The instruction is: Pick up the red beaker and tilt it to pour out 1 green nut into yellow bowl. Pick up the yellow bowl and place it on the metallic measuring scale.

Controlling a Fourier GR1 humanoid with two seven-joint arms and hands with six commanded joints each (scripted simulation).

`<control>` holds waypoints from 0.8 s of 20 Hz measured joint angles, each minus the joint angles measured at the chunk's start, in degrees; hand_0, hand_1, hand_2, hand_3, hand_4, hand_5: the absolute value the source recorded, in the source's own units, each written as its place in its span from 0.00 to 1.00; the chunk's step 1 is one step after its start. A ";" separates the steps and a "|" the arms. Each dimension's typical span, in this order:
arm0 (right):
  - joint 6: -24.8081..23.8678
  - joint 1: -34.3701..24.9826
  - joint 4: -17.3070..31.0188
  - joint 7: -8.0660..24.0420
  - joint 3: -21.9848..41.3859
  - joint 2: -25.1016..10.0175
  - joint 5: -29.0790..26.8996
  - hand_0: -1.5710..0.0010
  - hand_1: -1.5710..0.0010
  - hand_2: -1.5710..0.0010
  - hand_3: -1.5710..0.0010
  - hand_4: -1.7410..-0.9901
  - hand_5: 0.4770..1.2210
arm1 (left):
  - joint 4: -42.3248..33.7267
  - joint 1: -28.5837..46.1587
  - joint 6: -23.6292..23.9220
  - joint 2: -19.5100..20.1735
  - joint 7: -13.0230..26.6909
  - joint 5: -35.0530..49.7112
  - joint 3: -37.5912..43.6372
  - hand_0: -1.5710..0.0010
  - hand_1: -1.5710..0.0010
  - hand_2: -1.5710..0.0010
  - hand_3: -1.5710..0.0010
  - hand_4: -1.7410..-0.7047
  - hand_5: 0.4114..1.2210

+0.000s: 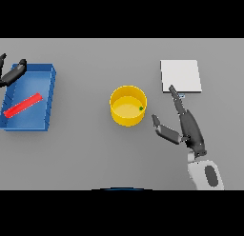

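Head view: yellow bowl (127, 105) sits at centre frame on the counter (86, 154), green nut (141, 108) inside. Right robot hand (188, 128), fingers spread, hangs beside it, apparently positioned to grasp. Metallic scale (180, 75) upper right. Red beaker (23, 105) lies in blue tray (50, 87); left robot hand (13, 74) open, upper left.

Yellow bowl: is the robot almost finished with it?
Halfway. A green nut already sits in the yellow bowl, and the red beaker lies in the blue tray. The right robot hand is open beside the bowl. Left: lifting it onto the metallic scale.
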 measured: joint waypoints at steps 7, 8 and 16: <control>10.79 -12.62 3.28 3.00 9.36 -12.61 15.02 1.00 1.00 1.00 1.00 0.69 0.30 | -0.66 0.50 -0.04 -0.66 -1.50 0.90 0.32 1.00 1.00 1.00 1.00 0.99 0.31; 12.07 -15.16 4.16 2.52 11.46 -13.77 17.74 1.00 1.00 1.00 1.00 0.68 0.30 | -0.62 0.45 -0.32 -0.32 -1.17 1.02 0.41 1.00 1.00 1.00 1.00 0.99 0.32; 21.18 -29.99 13.93 -3.73 22.13 -18.23 28.01 1.00 1.00 1.00 1.00 0.70 0.31 | -1.15 0.52 -0.69 -0.42 -1.97 1.69 0.70 1.00 1.00 1.00 1.00 0.98 0.34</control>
